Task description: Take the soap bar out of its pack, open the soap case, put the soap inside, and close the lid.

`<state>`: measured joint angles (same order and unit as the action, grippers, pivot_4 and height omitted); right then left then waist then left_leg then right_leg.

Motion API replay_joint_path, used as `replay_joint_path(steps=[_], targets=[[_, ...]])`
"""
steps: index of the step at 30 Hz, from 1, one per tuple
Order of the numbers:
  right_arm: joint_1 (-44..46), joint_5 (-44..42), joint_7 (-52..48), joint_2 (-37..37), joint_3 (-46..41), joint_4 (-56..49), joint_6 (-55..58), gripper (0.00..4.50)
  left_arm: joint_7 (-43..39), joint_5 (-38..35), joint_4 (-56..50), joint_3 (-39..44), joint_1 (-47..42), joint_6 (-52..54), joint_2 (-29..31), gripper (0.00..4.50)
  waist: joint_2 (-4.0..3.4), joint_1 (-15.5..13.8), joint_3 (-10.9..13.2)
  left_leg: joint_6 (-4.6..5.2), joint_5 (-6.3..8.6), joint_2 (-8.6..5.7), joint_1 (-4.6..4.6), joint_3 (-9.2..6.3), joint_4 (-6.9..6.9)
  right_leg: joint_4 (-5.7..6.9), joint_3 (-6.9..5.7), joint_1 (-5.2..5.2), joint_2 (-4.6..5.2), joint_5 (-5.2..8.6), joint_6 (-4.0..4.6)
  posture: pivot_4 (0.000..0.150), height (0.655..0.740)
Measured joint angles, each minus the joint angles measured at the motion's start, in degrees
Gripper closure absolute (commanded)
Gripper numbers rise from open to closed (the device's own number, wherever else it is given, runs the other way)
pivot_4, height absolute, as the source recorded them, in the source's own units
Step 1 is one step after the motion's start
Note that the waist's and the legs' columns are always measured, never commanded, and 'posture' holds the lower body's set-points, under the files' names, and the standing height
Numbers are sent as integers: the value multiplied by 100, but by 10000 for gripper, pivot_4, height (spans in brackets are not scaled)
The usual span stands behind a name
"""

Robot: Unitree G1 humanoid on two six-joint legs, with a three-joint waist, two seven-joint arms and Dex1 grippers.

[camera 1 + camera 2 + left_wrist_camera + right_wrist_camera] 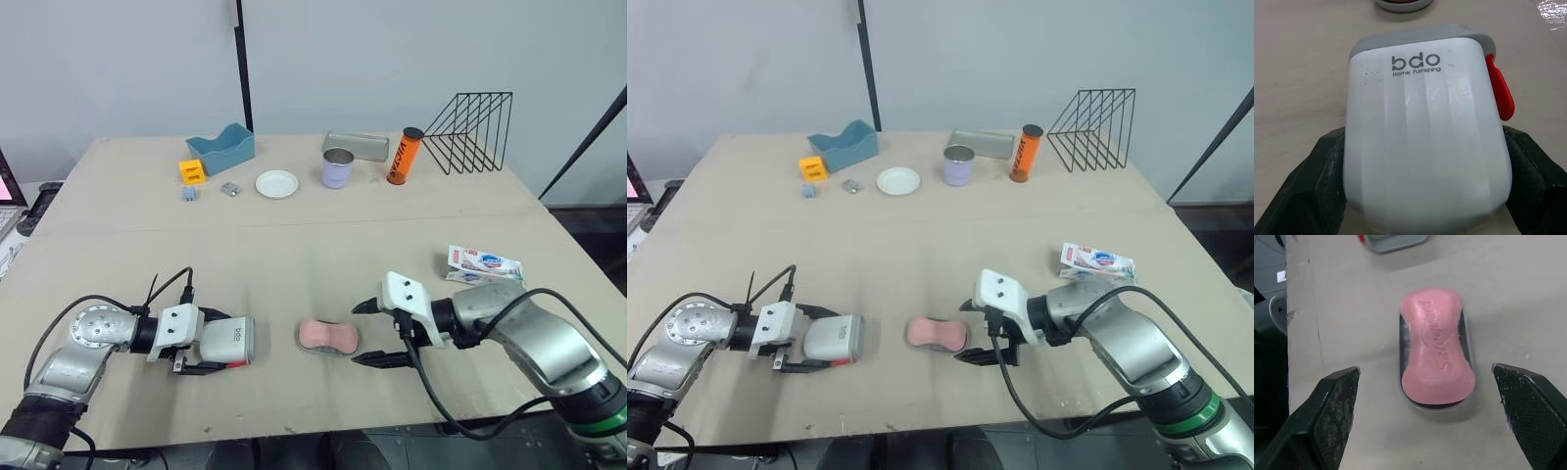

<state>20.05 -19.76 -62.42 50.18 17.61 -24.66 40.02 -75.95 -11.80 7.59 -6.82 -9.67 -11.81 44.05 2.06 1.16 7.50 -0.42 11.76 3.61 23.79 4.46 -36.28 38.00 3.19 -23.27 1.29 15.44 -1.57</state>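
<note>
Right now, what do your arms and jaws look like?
Left arm and right arm: silver-grey metal, looping black cables, a white block at each wrist. A green band rings the right one. Jaws: black, textured pads.

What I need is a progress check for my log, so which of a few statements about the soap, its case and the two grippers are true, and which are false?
1. The pink soap bar lies on a grey tray. True.
2. The right gripper is shut on the soap. False: it is open, a finger on either side, touching nothing.
3. The left gripper holds the white soap case. True.
4. The soap is shut inside the white case. False: it lies bare, apart from the case.
5. The soap pack lies on the table, out of both grippers. True.
</note>
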Motion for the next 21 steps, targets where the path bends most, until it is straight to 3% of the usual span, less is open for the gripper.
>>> replay_joint_path(steps=[21], targets=[[404, 819, 379, -477, 817, 479, 483, 0, 92, -373, -863, 5, 76, 513, -22, 9741, 0, 5, 0, 0, 0, 2, 0, 2, 0, 0, 1, -1, -5, 0, -2, 1500, 7393]])
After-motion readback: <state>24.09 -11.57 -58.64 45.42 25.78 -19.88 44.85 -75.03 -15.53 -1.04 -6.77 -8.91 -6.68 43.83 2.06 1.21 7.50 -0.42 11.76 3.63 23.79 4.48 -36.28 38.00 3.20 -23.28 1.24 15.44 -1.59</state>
